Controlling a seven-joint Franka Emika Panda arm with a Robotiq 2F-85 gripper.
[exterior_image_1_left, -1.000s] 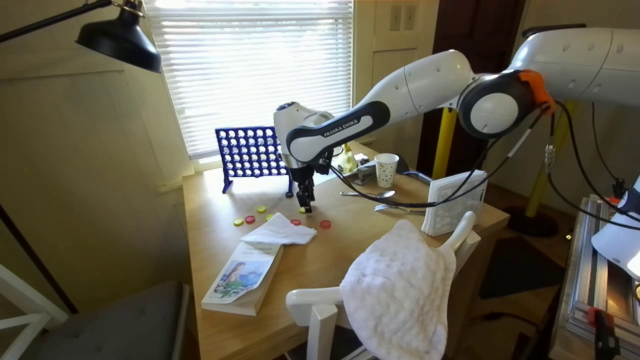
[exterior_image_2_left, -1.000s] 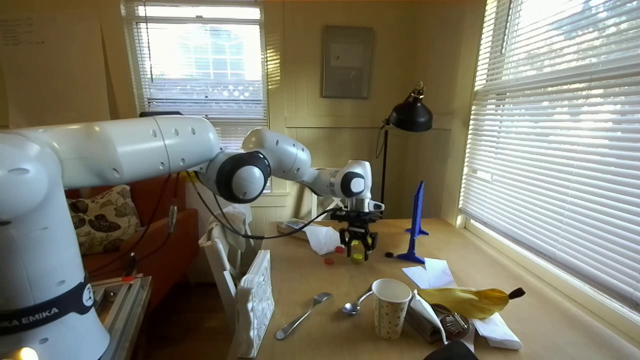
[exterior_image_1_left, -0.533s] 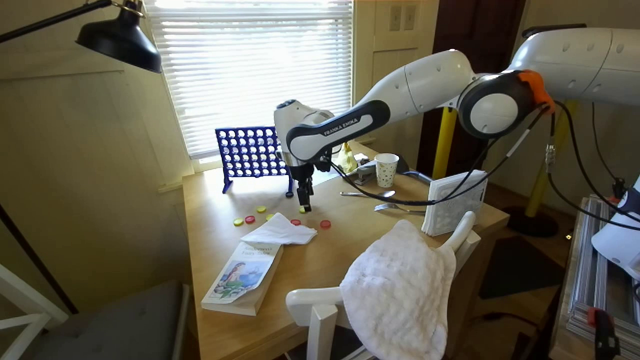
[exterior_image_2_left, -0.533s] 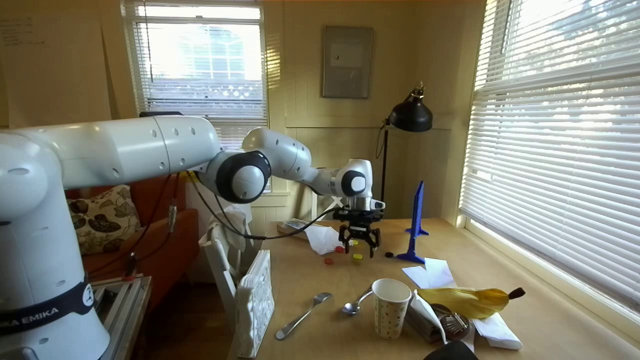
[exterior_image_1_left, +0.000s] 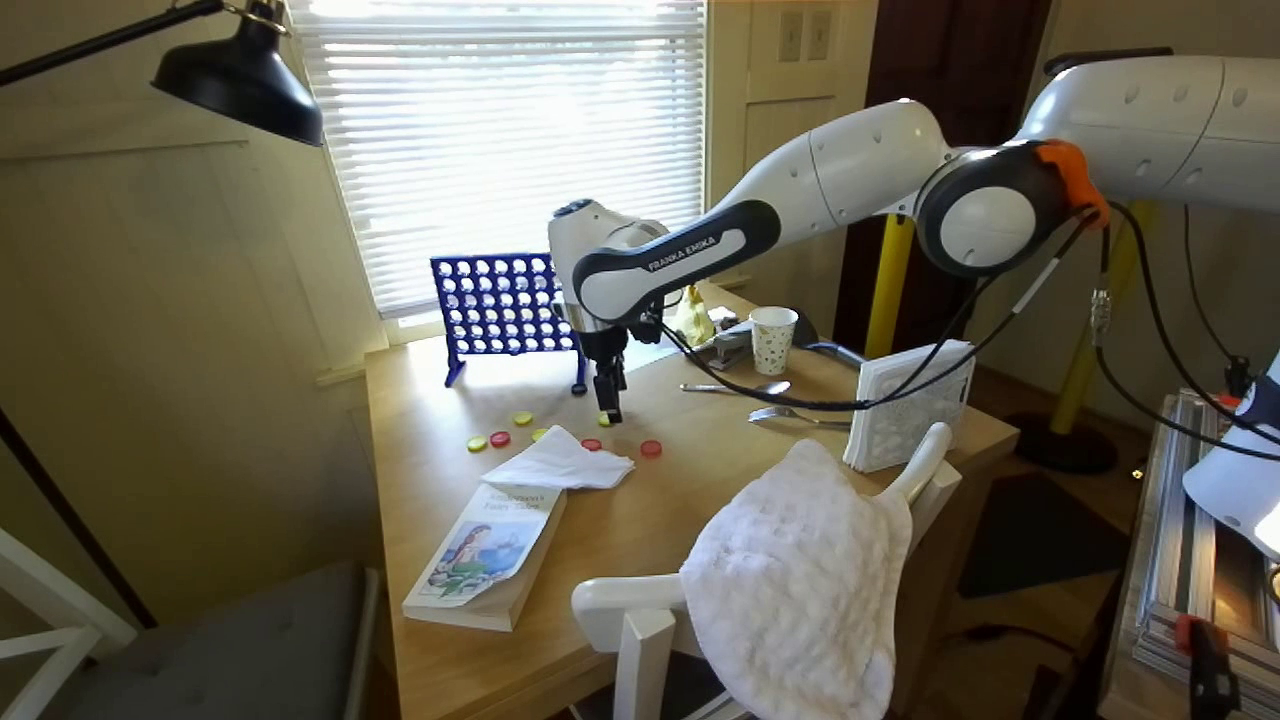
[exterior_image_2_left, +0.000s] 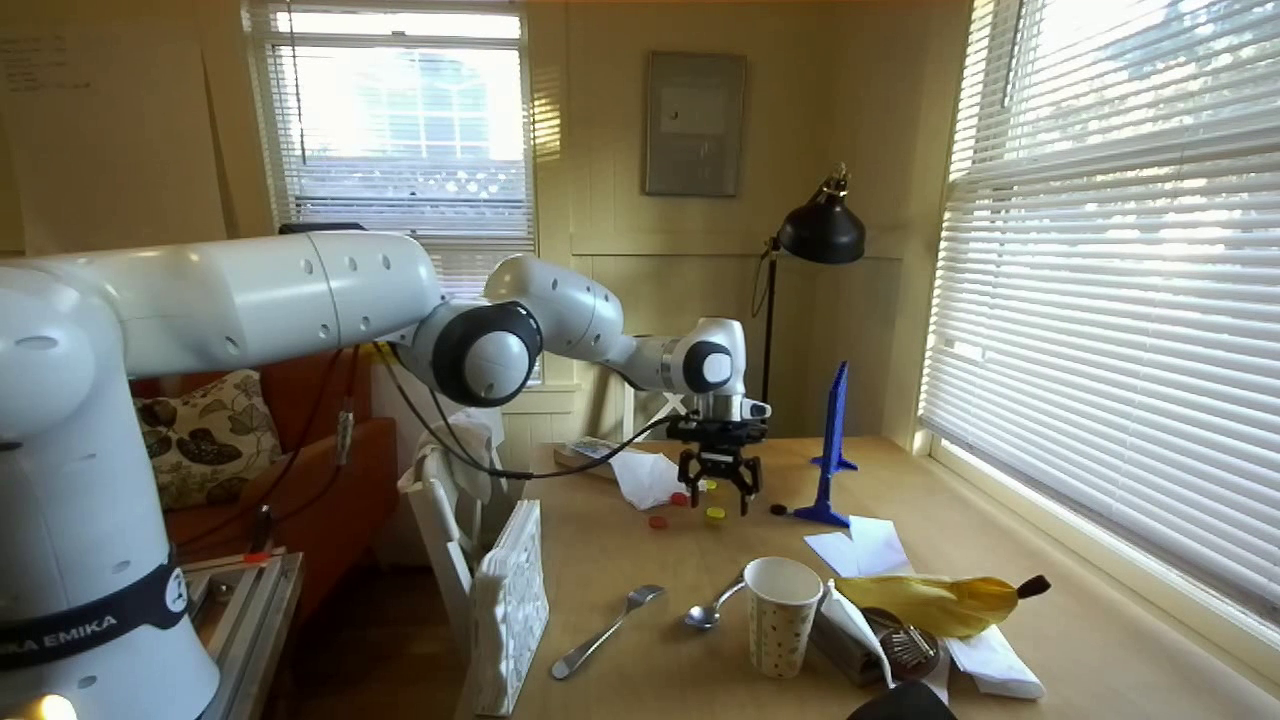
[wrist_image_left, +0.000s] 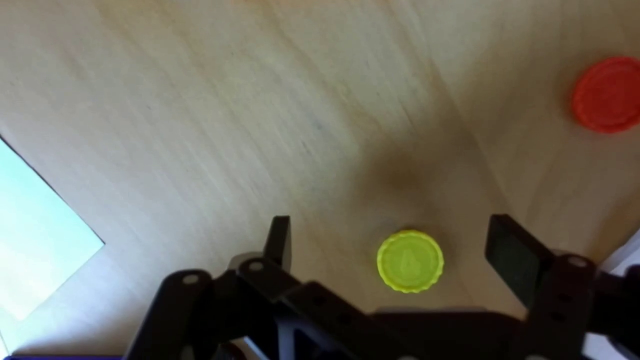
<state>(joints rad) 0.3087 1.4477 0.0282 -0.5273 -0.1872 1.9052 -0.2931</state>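
The Robotiq gripper (wrist_image_left: 389, 235) hangs with its jaws spread wide, gripping nothing, over a yellow Connect Four disc (wrist_image_left: 410, 261) that lies flat on the wooden table (wrist_image_left: 210, 130). The disc's rim is scalloped; its raised centre mark, perhaps a star, is blurred.

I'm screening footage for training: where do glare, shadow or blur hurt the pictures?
In an exterior view, the blinds burn out almost white; in an exterior view, the floor is nearly lost in darkness; in the wrist view, the paper is washed out, the end effector is dark and soft-edged, and a blurry shadow lies near the yellow disc, whose ridged rim reads clearly.
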